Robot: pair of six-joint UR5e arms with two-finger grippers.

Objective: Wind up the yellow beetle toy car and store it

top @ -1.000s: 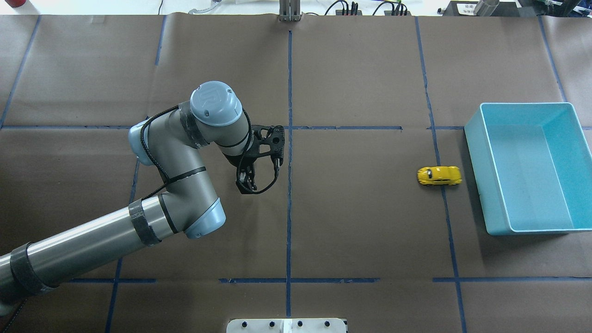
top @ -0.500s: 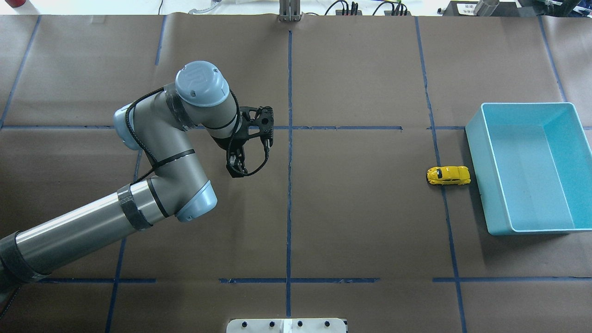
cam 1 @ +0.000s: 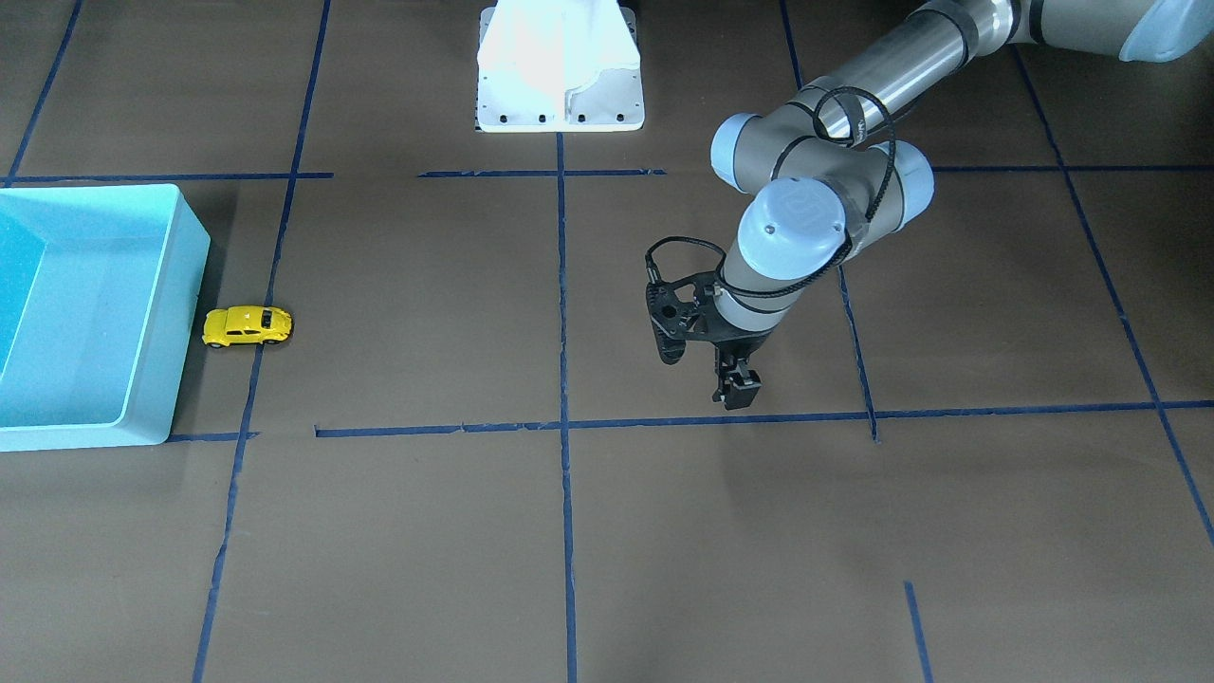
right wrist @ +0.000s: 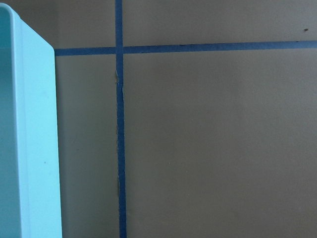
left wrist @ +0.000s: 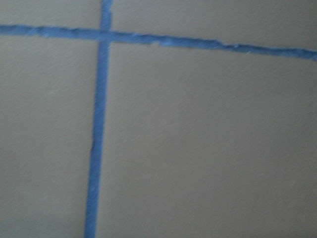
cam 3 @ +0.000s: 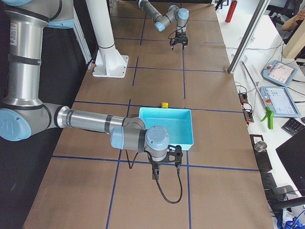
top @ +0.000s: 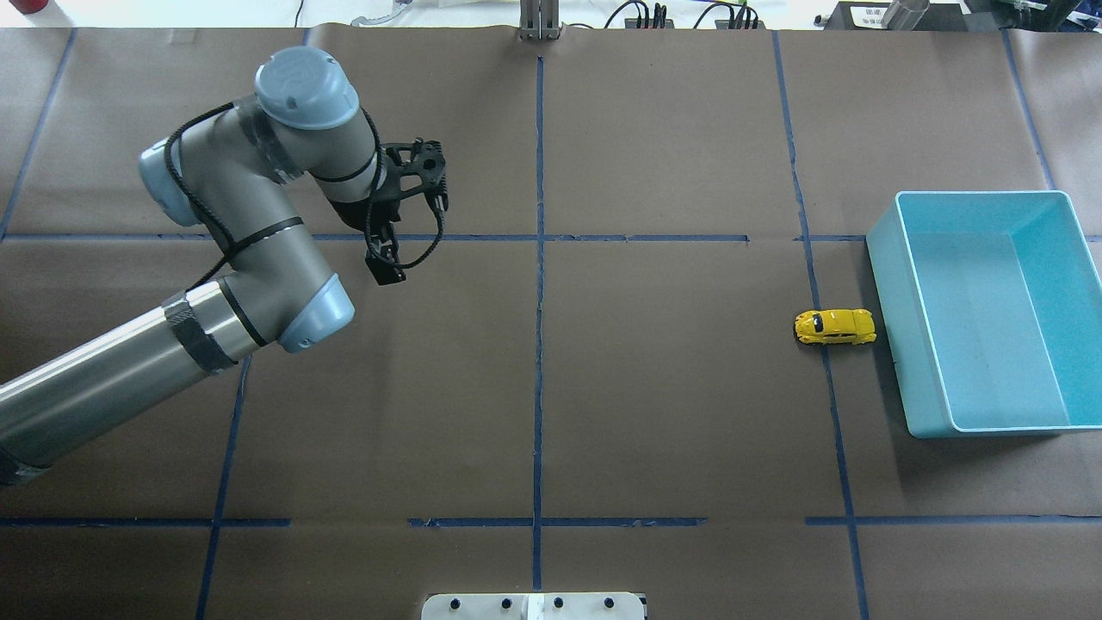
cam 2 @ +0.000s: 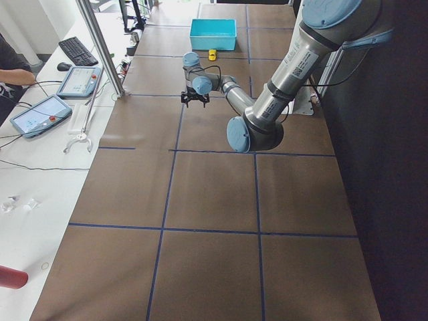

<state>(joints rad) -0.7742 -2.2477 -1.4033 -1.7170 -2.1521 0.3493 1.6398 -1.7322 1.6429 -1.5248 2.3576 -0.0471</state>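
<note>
Firstly, entries run left to right across the overhead view.

Item 1: left arm [top: 129, 379], grey with pale blue joint caps, entering from the lower left and bent at the wrist.

Item 2: left pincer [top: 385, 269], black, pointing down above the tabletop [top: 671, 413] in its left half. The fingers sit wide, far apart, with nothing between them. Its wrist view is blurred and shows only brown paper and 2 crossing strips of blue tape [top: 539, 344].

Item 3: yellow beetle toy car [top: 834, 327], on its wheels on the brown paper, resting across 1 blue tape line. It lies well apart from the left pincer, far off toward the right side of the tabletop, with the centre tape line between the 2.

Item 4: light blue bin [top: 990, 327], open-topped, at the right edge. The car stands just beside its near wall, outside it, with 1 end toward that wall.

Item 5: right pincer [cam 3: 155, 175], seen only from the right-end camera, well above the paper near 1 corner of the bin. It is wide open; its wrist view shows the bin wall and tape, no fingers.
</note>
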